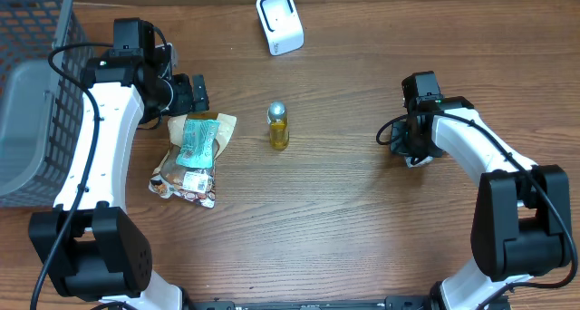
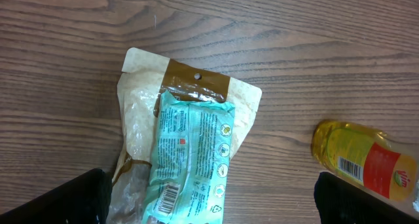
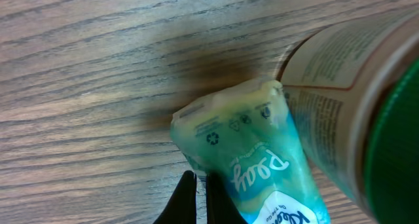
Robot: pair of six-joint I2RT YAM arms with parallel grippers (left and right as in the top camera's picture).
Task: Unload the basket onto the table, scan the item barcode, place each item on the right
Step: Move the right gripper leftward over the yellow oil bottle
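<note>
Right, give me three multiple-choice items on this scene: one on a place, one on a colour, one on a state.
1. The teal packet lies:
A. in the basket
B. on the beige pouch
C. on the scanner

2. The bottle mid-table is:
A. red
B. black
C. yellow

3. The left hand is:
A. open
B. shut on the bottle
C. shut on the packet

Answers:
1 B: the left wrist view shows it resting on top of the pouch.
2 C: its body is yellow under a silver cap.
3 A: its fingers stand wide apart and grip nothing.
</note>
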